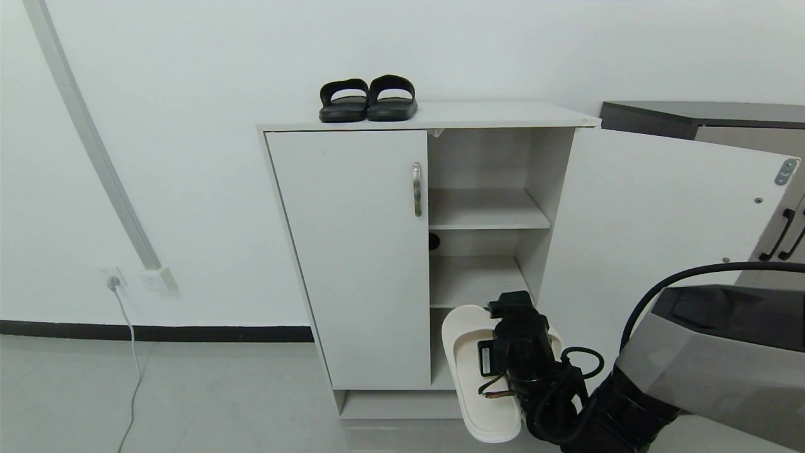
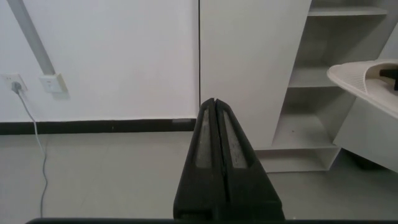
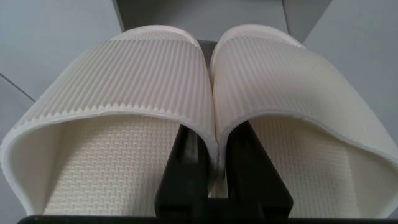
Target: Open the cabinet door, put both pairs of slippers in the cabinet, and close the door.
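Slippers in cream (image 1: 479,377), one of the two pairs, are in the right gripper (image 3: 210,177). Its fingers (image 3: 182,163) are clenched on the two inner strap edges where the shoes press together, so both hang as one bundle. The pair sits low, just in front of the bottom compartment (image 1: 440,376) of the cabinet (image 1: 503,115), toes toward the opening and heels on the near side. I cannot tell whether the toes have crossed the cabinet's front edge. Nothing shows them resting on a shelf yet.

The right door (image 1: 648,220) stands swung wide to the right, so the opening step looks done on that side. The left door (image 1: 352,251) is shut. Behind the open door, the upper shelf (image 1: 484,211) and middle shelf (image 1: 478,280) carry no shoes.

The black slippers (image 1: 368,99) lie side by side on top of the cabinet, toward its left end and well apart from both arms.

The left gripper (image 2: 215,109) is held low over the floor (image 2: 112,174), left of the cabinet. Its fingers are pressed together and grasp nothing.

By my reckoning the task is under halfway. The cream pair must still be set down and let go, the black pair fetched and stowed, and the right door pushed shut.
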Tool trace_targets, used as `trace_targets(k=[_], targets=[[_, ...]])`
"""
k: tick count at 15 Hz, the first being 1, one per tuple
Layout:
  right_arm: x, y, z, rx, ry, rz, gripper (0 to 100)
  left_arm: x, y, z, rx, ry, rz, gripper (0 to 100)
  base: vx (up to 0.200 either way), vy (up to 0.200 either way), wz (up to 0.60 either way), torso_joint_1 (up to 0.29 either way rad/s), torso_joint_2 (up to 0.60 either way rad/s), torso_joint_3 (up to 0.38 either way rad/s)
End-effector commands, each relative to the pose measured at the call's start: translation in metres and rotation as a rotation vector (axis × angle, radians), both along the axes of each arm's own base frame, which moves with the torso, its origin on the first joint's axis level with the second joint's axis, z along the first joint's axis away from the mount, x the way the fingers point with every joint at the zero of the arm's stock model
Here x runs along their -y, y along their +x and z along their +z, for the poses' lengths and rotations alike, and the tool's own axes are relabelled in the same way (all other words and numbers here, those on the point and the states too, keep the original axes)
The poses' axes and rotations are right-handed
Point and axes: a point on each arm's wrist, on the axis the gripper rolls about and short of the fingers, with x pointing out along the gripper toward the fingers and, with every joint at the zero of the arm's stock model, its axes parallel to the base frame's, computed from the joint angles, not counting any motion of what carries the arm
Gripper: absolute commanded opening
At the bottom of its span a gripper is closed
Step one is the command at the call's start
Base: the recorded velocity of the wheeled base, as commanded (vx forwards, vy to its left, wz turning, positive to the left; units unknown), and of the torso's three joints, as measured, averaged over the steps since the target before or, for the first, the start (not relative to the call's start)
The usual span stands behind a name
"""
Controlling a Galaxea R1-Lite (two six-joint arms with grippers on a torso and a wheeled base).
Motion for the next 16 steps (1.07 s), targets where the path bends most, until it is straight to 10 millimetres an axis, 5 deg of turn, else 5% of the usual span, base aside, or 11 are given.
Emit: trace_targets(k=[1,11,16], targets=[[0.0,0.001,-0.004,-0.007,-0.007,-0.001,0,0.0,0.0,0.0,-0.001,-0.002,0.001,0,0.0,0.0,0.0,0.0,0.0,0.0],[0.003,0.005,-0.004,0.004,0.005,-0.018,0,0.0,0.0,0.0,-0.001,0.0,-0.001,0,0.0,0.0,0.0,0.004,0.0,-0.137],[0.001,0.012,-0.024,0.019,0.003,-0.028,0,0.0,0.0,0.0,-0.001,0.0,-0.001,0,0.0,0.0,0.0,0.002,0.0,-0.167]])
